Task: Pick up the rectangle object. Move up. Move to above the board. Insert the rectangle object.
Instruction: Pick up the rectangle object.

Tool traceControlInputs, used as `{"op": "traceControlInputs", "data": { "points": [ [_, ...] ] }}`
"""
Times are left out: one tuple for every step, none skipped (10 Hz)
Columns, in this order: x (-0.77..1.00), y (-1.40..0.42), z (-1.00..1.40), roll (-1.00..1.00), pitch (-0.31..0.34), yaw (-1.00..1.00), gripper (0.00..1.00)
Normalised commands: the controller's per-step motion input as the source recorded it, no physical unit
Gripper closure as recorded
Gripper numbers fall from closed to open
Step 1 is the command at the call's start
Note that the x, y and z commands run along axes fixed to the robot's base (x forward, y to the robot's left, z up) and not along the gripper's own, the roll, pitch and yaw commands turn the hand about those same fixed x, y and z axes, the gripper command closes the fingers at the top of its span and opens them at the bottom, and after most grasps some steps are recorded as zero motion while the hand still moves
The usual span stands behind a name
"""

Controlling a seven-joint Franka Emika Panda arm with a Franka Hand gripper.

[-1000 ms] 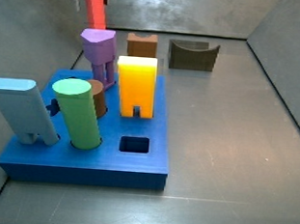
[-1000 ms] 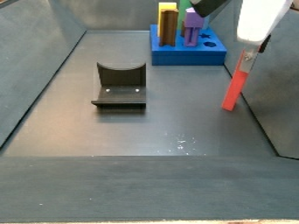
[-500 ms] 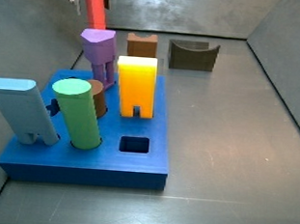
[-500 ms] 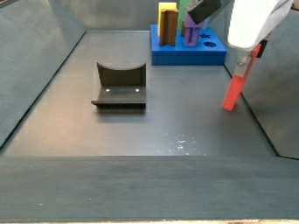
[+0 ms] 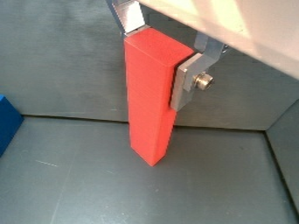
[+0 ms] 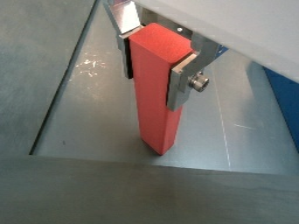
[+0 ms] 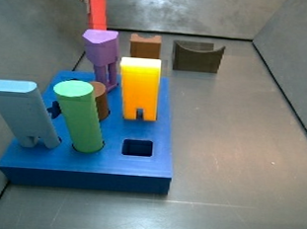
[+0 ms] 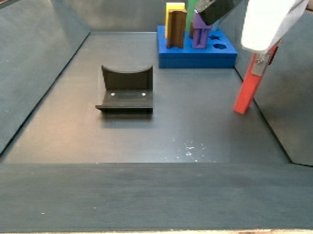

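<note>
The rectangle object, a tall slim red block, stands upright between my gripper's fingers in both wrist views [image 5: 149,105] [image 6: 155,96]. My gripper [image 5: 158,57] [image 6: 155,66] is shut on its upper part, one silver finger [image 5: 187,83] flat against each side. In a side view the red block [image 8: 248,87] hangs under the gripper [image 8: 259,60] next to the right wall, its lower end at or just above the floor. It also shows at the far back in a side view [image 7: 95,8]. The blue board [image 7: 60,167] lies apart from it, with an open square hole [image 7: 138,148].
On the board stand a light blue block [image 7: 24,112], a green cylinder [image 7: 77,116], an orange block [image 7: 140,88] and a purple peg [image 7: 99,51]. A dark olive notched block [image 7: 196,56] [image 8: 124,90] sits on the grey floor. Grey walls enclose the floor.
The gripper and the red block have shifted only slightly near the wall. The block stays upright in the gripper. Nothing else has moved.
</note>
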Motion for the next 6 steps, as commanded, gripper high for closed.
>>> {"op": "traceControlInputs", "data": {
  "points": [
    [0.00, 0.00, 0.00, 0.00, 0.000, 0.00, 1.00],
    [0.00, 0.00, 0.00, 0.00, 0.000, 0.00, 1.00],
    [0.00, 0.00, 0.00, 0.00, 0.000, 0.00, 1.00],
    [0.00, 0.00, 0.00, 0.00, 0.000, 0.00, 1.00],
    [0.00, 0.00, 0.00, 0.00, 0.000, 0.00, 1.00],
    [0.00, 0.00, 0.00, 0.00, 0.000, 0.00, 1.00]
  ]
}}
